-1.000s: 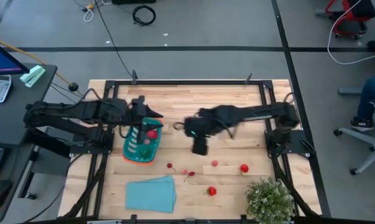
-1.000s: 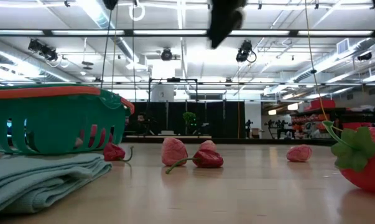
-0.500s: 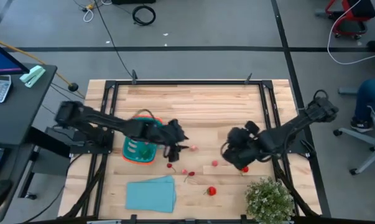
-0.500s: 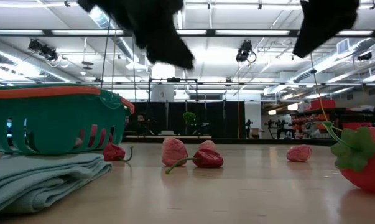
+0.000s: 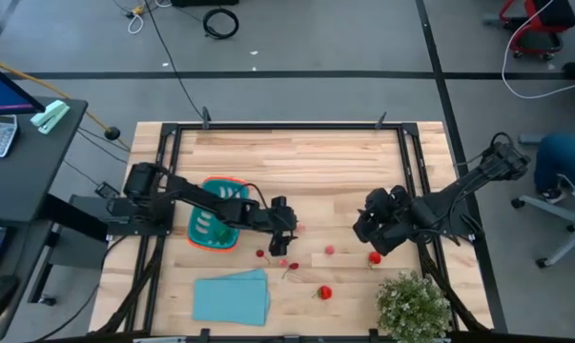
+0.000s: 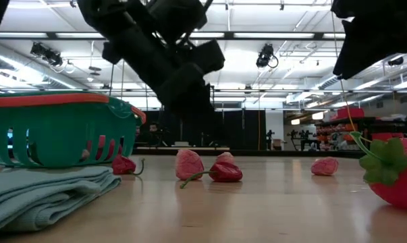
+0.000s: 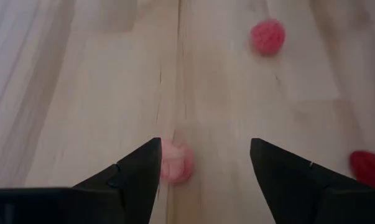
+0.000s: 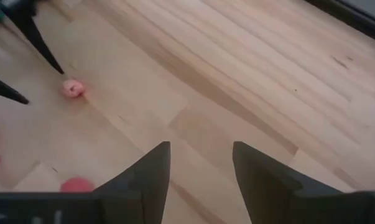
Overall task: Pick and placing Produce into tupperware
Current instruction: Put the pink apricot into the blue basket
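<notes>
The teal tupperware (image 5: 211,229) with an orange rim stands at the table's left; it also shows in the low view (image 6: 55,131). Small red and pink produce pieces (image 5: 282,263) lie scattered on the wood to its right. My left gripper (image 7: 203,165) is open and low over the table, with a pink piece (image 7: 175,167) between its fingers, near one of them and untouched. It shows in the high view (image 5: 287,233) just right of the tub. My right gripper (image 8: 199,168) is open and empty above the table's right half (image 5: 371,227), near a red piece (image 5: 374,256).
A folded light-blue cloth (image 5: 232,295) lies near the front edge. A bushy potted plant (image 5: 416,305) stands at the front right corner. A strawberry (image 6: 392,175) fills the low view's right. Bare wood lies along the far half of the table.
My left gripper has swung from over the tupperware toward the table's right and near edge and has come down over the pink piece. My right gripper has gone from the table's middle toward the right edge.
</notes>
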Robot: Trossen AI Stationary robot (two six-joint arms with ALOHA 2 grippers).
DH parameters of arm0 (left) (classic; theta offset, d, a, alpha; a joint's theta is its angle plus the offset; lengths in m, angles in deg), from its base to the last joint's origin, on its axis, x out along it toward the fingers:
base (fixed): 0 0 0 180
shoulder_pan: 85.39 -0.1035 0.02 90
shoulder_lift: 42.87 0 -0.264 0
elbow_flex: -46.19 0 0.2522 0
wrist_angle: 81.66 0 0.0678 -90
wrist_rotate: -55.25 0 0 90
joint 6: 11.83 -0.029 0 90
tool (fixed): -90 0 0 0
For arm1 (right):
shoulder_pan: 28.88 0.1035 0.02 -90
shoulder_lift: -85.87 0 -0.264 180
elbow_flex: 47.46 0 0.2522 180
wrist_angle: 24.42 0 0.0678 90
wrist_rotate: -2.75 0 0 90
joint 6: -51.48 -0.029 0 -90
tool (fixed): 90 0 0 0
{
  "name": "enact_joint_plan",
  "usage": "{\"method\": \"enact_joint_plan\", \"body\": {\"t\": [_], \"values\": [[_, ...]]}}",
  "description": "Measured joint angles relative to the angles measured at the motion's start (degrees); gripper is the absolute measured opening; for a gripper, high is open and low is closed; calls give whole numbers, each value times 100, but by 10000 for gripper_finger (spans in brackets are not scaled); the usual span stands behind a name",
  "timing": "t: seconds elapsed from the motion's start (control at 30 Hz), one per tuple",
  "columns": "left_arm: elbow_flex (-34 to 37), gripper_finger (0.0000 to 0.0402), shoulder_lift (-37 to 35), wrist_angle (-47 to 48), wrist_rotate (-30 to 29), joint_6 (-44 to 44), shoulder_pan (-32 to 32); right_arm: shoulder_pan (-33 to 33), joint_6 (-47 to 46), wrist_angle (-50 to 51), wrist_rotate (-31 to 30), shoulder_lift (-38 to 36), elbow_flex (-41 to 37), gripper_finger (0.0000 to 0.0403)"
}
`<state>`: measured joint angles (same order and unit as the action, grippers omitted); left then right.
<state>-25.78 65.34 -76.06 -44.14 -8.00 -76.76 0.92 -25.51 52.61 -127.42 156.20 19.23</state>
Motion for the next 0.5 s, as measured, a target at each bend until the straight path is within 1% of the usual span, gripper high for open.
{"method": "enact_joint_plan", "body": {"t": [0.3, 0.43, 0.5], "values": [[2, 259, 503, -148, -5, 33, -280, -2, 73, -318, -9, 12, 0, 183], [-2, 258, 536, -166, 10, 238, -339, -2, 76, -347, -8, 17, 0, 183], [-2, 251, 536, -153, 17, 301, -340, -2, 78, -349, -7, 17, 0, 183]]}}
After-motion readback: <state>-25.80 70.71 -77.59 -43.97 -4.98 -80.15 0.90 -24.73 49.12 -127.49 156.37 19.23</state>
